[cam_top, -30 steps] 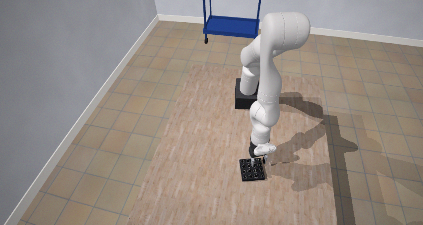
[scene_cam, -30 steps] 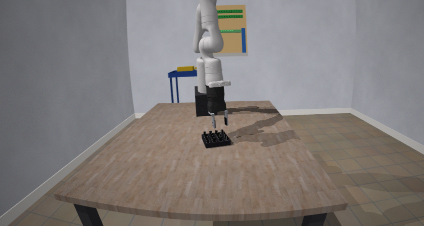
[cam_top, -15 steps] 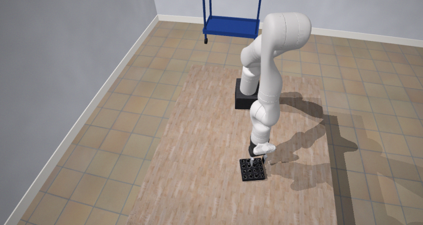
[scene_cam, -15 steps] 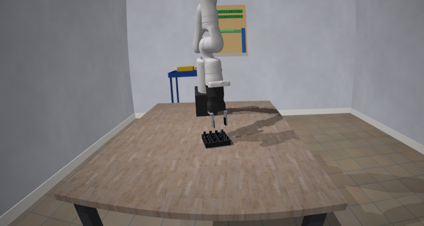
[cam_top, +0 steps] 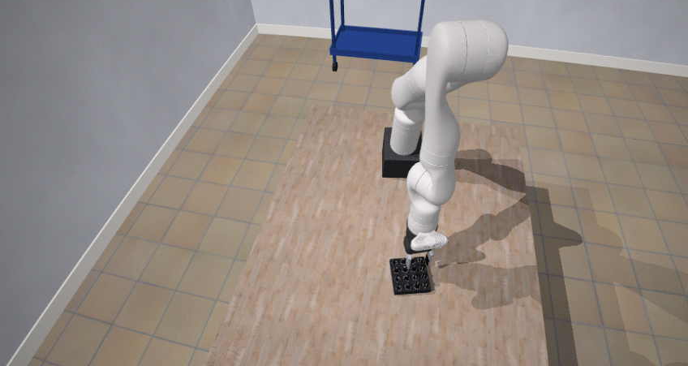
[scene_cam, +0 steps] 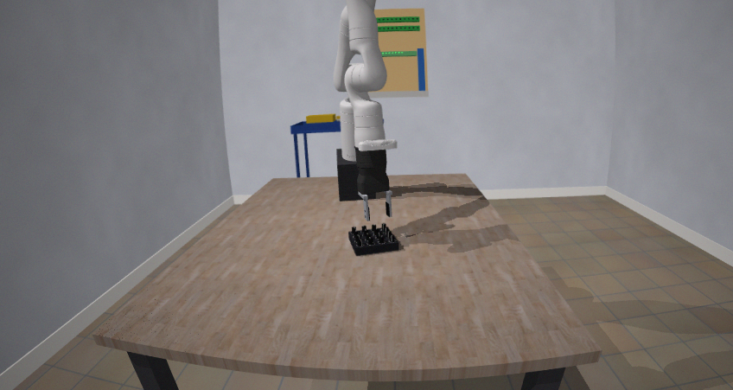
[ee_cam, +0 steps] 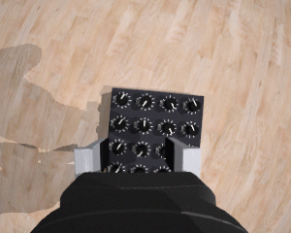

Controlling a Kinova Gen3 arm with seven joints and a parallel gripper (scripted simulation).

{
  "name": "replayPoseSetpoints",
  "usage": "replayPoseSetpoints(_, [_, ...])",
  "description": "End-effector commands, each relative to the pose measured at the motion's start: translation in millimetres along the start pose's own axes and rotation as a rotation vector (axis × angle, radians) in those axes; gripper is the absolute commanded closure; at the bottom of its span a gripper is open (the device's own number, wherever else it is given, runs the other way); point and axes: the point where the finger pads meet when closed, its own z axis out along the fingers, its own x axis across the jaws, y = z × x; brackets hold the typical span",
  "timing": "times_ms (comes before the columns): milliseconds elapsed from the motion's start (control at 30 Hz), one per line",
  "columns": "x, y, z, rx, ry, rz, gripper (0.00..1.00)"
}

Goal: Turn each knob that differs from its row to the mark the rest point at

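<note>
The black knob box (cam_top: 410, 275) stands on the wooden table, with four rows of small black knobs with white lines. It also shows in the exterior view (scene_cam: 373, 239) and in the wrist view (ee_cam: 152, 131). My gripper (scene_cam: 376, 209) hangs straight down a little above the box, over its far edge. It is open and empty. In the wrist view the two grey fingers stand on either side of the nearest rows of knobs, and my black wrist hides the nearest row in part. The knob lines are clear enough to read in the wrist view.
The arm's black base block (cam_top: 399, 160) stands on the table behind the box. A blue cart (cam_top: 376, 19) stands on the floor beyond the table. A board with green strips (scene_cam: 404, 52) hangs on the far wall.
</note>
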Motion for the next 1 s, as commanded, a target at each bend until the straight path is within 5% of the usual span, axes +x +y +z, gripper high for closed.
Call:
replayPoseSetpoints(0, [2.4, 4.5, 1.1, -0.007, 0.007, 0.025, 0.0])
replayPoseSetpoints(967, [5.6, 8.8, 1.5, -0.012, 0.019, 0.06, 0.0])
